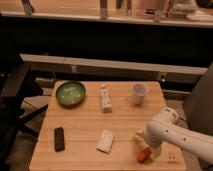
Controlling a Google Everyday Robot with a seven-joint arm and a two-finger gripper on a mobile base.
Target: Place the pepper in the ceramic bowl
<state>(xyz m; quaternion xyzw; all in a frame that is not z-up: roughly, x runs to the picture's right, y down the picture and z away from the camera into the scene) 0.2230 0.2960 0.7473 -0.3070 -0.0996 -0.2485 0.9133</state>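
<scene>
Hovering released, the hand [148, 148] is at the pepper [143, 156] on the wooden table [85, 135].

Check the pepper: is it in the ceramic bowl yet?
Out. The pepper lies on the table front-right, beside the gripper; the ceramic bowl at back left holds no pepper.

Gripper [145, 145] sits near right, jaws apart, at the pepper [143, 156]. Toward the bowl [58, 93], far left: tube [105, 98] mid-far, packet [105, 141] mid-near, bare table [80, 125] between them. Cup [139, 93] far right, bar [59, 138] near left, both off that line.
</scene>
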